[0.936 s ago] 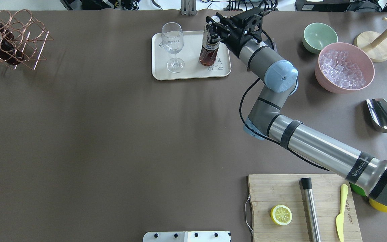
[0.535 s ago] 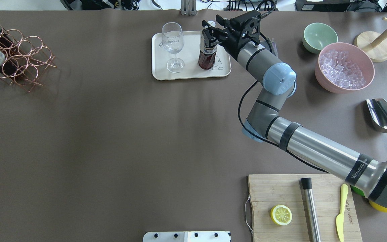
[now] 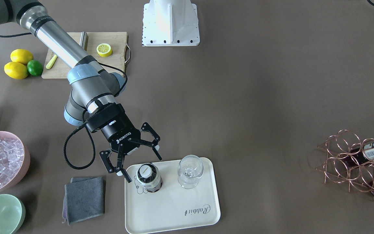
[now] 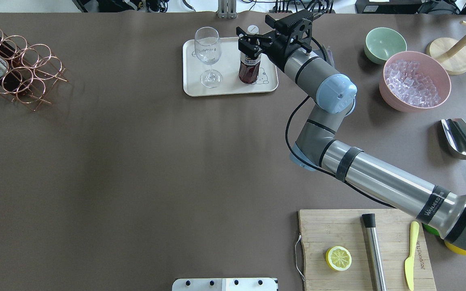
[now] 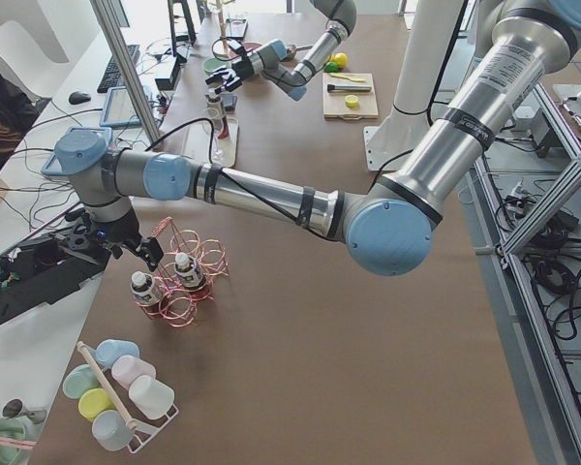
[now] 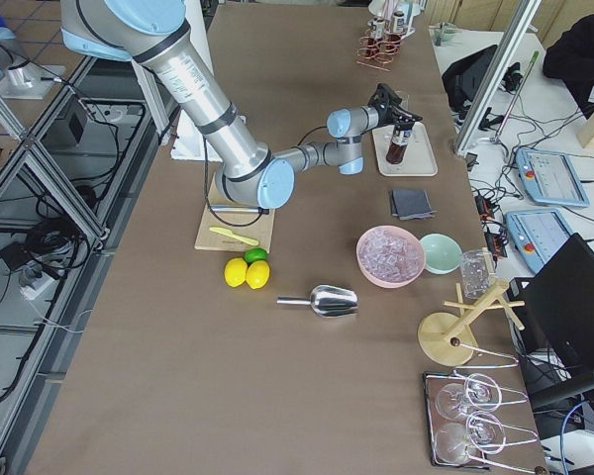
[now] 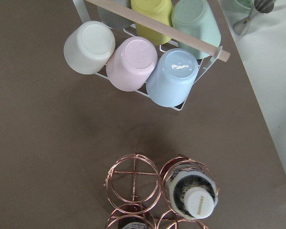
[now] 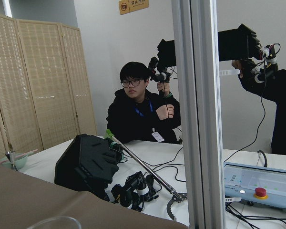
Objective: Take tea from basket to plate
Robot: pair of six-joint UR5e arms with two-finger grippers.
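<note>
Tea bottle [image 3: 148,177] upright on the plate [image 3: 174,208], at the bear-drawing corner, wine glass [image 3: 190,170] beside it on the same plate. Right arm stretched long and low toward the plate, wrist nearly level. Right hand [image 3: 143,169] open, jaws spread either side of the bottle's cap, apparently not touching. Basket [image 3: 352,162] well apart from the plate on the worktop [image 3: 239,97], left hand [image 5: 126,254] over it; wide open, holding nothing.

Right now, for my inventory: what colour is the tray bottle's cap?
White cap, best seen in the front-facing view.
</note>
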